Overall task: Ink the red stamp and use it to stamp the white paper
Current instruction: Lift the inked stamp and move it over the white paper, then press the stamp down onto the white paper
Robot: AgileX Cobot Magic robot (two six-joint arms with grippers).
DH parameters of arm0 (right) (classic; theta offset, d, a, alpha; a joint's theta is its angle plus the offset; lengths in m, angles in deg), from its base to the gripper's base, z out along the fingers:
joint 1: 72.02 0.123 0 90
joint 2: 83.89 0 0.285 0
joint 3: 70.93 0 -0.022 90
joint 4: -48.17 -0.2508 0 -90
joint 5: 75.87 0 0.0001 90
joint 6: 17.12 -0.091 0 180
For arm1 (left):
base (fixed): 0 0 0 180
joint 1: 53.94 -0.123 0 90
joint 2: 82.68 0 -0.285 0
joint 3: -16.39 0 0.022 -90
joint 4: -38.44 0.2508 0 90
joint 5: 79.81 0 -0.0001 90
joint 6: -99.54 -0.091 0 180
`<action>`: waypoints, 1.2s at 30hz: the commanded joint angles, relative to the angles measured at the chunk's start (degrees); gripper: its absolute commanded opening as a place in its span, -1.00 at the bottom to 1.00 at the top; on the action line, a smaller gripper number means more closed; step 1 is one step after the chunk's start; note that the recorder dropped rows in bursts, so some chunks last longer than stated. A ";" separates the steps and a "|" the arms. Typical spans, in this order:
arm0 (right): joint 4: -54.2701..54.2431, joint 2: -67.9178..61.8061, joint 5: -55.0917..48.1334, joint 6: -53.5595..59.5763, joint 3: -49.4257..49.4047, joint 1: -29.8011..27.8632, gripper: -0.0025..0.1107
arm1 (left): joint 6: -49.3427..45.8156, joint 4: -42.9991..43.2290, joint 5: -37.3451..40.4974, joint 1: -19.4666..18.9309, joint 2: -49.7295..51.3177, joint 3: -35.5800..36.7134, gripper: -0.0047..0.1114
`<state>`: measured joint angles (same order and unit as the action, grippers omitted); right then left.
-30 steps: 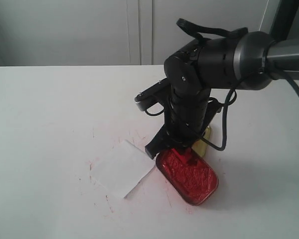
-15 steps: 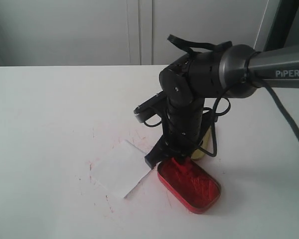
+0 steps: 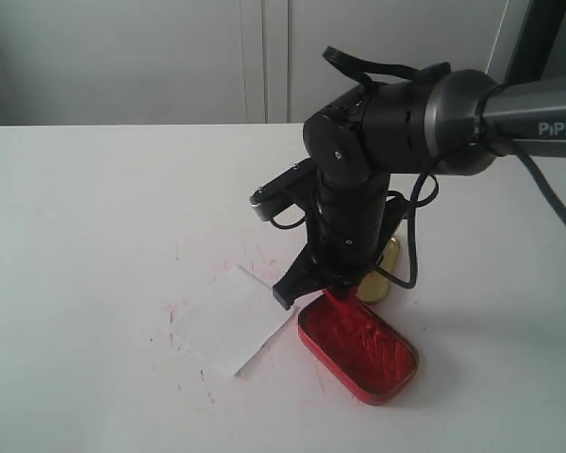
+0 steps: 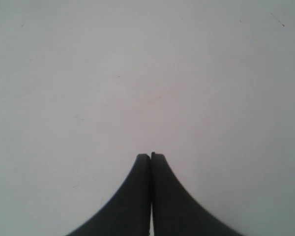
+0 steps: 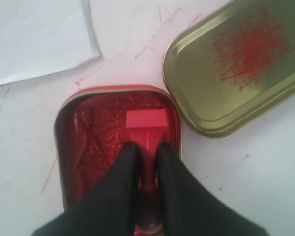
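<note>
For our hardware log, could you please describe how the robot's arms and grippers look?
The right arm is glossy black at the wrist, then a grey tube lettered PiPER in white, with looping black cables. The right gripper and left gripper have black, tapering fingers.

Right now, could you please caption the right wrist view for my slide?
The right pincer holds the stamp at the open ink tin, with lid and paper nearby.

Robotics lab or test bench, by all signs: bare white table [image 3: 75,236] fills frame, red ink smears [image 3: 174,311] at lower centre; plain pale wall panels [image 3: 123,57] across top; black cabled robot arm [image 3: 406,123] lettered "PiPER" enters from upper right.
</note>
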<state>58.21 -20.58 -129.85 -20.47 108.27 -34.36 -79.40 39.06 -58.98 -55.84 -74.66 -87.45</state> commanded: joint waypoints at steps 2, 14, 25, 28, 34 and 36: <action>0.12 1.57 0.25 0.63 0.49 -0.42 -0.96 | 0.17 -0.17 0.00 0.55 -0.23 0.43 -0.92; -9.31 -0.07 -2.73 3.36 6.47 -0.42 -0.96 | 0.17 -0.17 0.00 0.55 -0.23 0.43 -0.92; -10.70 -5.64 -4.63 3.36 13.79 5.21 -0.96 | 0.17 -0.17 0.00 0.55 -0.23 0.43 -0.92; -11.62 -8.69 -5.51 3.36 17.41 6.49 -0.96 | 0.17 -0.17 0.00 0.55 -0.23 0.43 -0.92; -13.04 -15.27 -9.76 3.36 25.57 7.60 -0.96 | 0.17 -0.17 0.00 0.55 -0.23 0.43 -0.92; -13.04 -17.45 -10.93 3.36 28.53 7.60 -0.96 | 0.17 -0.17 0.00 0.55 -0.23 0.43 -0.92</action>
<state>45.22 -36.93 -139.43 -17.76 134.58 -26.87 -79.40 39.06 -58.98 -55.84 -74.66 -87.45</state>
